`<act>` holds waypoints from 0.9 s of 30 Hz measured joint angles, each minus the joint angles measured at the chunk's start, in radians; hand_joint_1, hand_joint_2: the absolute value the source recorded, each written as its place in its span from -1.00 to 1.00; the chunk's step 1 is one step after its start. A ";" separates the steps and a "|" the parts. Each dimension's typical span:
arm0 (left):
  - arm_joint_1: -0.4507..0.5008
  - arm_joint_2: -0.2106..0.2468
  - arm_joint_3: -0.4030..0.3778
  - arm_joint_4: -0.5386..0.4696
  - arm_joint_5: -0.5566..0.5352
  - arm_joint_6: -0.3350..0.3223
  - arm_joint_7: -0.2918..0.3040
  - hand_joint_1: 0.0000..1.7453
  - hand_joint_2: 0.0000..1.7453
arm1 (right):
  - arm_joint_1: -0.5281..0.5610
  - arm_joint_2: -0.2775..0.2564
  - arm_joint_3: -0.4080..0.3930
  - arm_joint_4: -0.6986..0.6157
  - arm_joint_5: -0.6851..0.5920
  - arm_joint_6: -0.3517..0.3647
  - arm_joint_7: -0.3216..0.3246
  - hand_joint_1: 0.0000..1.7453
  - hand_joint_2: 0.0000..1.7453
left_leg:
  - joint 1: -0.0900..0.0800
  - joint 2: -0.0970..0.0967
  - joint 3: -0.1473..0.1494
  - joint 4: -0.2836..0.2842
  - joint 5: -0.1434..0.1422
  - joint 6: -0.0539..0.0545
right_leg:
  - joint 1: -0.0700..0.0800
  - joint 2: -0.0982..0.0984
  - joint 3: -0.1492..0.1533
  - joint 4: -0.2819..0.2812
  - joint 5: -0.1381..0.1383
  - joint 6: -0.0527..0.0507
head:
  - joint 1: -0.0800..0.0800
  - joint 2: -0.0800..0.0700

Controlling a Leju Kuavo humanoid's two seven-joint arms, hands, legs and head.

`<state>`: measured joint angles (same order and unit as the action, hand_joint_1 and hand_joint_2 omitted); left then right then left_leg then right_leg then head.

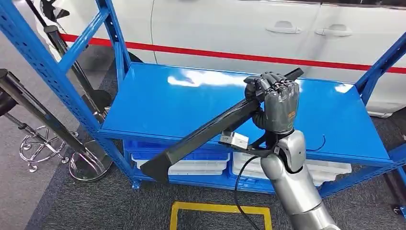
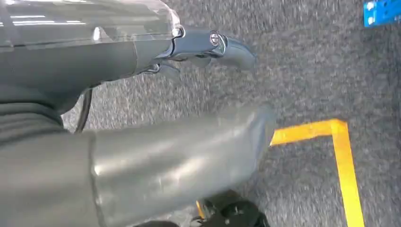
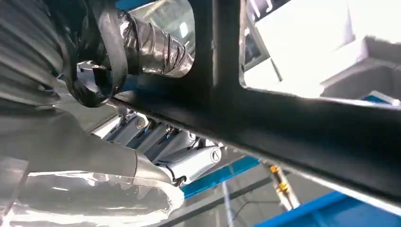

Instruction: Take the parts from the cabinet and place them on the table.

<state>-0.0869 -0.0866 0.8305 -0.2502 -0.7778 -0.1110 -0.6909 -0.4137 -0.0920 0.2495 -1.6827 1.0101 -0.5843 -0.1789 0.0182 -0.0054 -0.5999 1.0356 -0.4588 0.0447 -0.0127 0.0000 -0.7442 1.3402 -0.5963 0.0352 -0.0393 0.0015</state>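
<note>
Above the blue shelf [image 1: 182, 103], the right hand [image 1: 275, 103] has its fingers wrapped tight around a long black part [image 1: 210, 129], which slants down past the shelf's front edge, apparently clear of the surface. Down by the grey carpet [image 2: 302, 71], the left hand [image 2: 189, 146] hangs blurred; whether its fingers are spread or curled, I cannot tell
</note>
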 joint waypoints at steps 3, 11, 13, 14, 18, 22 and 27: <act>0.001 0.000 0.000 0.000 -0.007 -0.008 0.000 -1.00 1.00 | -0.009 -0.011 0.008 -0.004 0.000 0.019 0.000 1.00 1.00 | 0.000 -0.001 0.001 0.000 0.000 0.000 | -0.001 0.000 0.017 -0.036 0.033 -0.002 | 0.000 0.000; -0.006 -0.003 -0.021 0.000 -0.049 -0.039 0.011 -1.00 1.00 | -0.061 -0.009 0.175 -0.012 0.064 0.067 0.013 1.00 1.00 | -0.001 -0.001 -0.004 0.003 -0.007 -0.036 | 0.000 -0.004 0.151 -0.323 0.145 -0.043 | 0.000 0.000; -0.008 -0.005 -0.031 0.000 -0.061 -0.038 0.011 -1.00 1.00 | -0.072 -0.001 0.198 -0.012 0.068 0.061 0.018 1.00 1.00 | -0.002 0.000 -0.047 0.101 -0.073 -0.041 | 0.002 -0.005 0.153 -0.327 0.145 -0.053 | 0.000 0.000; -0.009 -0.003 -0.035 0.000 -0.069 -0.038 0.013 -1.00 1.00 | -0.073 0.002 0.217 -0.012 0.063 0.054 0.020 1.00 1.00 | -0.002 0.000 -0.086 0.188 -0.113 -0.043 | 0.004 -0.005 0.153 -0.326 0.145 -0.054 | 0.000 0.000; -0.013 0.005 -0.053 0.000 -0.075 -0.053 0.020 -1.00 1.00 | -0.067 0.010 0.270 -0.011 0.036 0.043 0.020 1.00 1.00 | -0.002 0.000 -0.102 0.214 -0.072 -0.043 | 0.007 -0.004 0.152 -0.315 0.137 -0.057 | 0.000 0.000; -0.023 0.009 -0.055 0.000 -0.072 -0.053 0.021 -1.00 1.00 | -0.071 0.015 0.288 -0.011 0.033 0.037 0.020 1.00 1.00 | -0.007 -0.002 -0.006 0.012 -0.006 -0.031 | 0.014 0.000 0.145 -0.295 0.125 -0.041 | 0.000 0.000; -0.024 0.011 -0.063 0.000 -0.079 -0.050 0.022 -1.00 1.00 | -0.073 0.015 0.298 -0.011 0.026 0.030 0.018 1.00 1.00 | 0.000 -0.001 -0.001 -0.004 0.004 -0.006 | 0.010 0.000 0.130 -0.255 0.088 -0.018 | 0.000 0.000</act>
<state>-0.1113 -0.0759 0.7671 -0.2502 -0.8568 -0.1606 -0.6687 -0.4868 -0.0771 0.5470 -1.6941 1.0365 -0.5539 -0.1610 0.0184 -0.0067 -0.6004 1.0317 -0.4544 0.0384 -0.0029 0.0000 -0.6139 1.0854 -0.5086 0.0175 -0.0393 0.0015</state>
